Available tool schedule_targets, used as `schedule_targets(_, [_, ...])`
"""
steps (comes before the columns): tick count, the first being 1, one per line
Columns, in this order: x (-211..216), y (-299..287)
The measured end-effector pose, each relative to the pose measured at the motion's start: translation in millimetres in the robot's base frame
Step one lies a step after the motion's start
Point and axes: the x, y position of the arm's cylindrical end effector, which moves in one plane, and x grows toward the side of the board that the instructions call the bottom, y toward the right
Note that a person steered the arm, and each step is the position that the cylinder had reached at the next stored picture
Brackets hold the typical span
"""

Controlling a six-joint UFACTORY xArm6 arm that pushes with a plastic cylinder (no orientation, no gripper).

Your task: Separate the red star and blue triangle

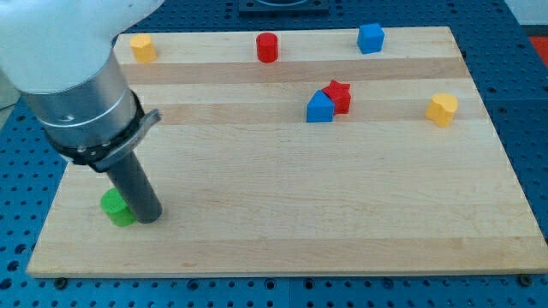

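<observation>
The red star (340, 94) and the blue triangle (319, 108) sit touching each other right of the board's middle, the triangle at the star's lower left. My tip (148, 216) rests on the board near the view's bottom left, right beside a green block (116, 208) and touching or almost touching it. The tip is far to the left of and below the star and triangle.
A yellow block (142, 47) lies at the top left, a red cylinder (267, 47) at the top middle, a blue cube (371, 38) at the top right, and a yellow block (443, 109) near the right edge. The wooden board (282, 214) lies on a blue surface.
</observation>
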Motion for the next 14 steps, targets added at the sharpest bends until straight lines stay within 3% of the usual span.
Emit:
schedule_targets(2, [-30.2, 12.6])
schedule_targets(4, [8.7, -42.7])
schedule_targets(5, [-12.2, -18.2])
schedule_targets(6, [-54.8, 44.5])
schedule_targets(7, [-65.3, 63.9])
schedule_targets(8, [-69.9, 63.9])
schedule_targets(12, [-232.7, 84.2])
schedule_targets(14, [-239.7, 188.8])
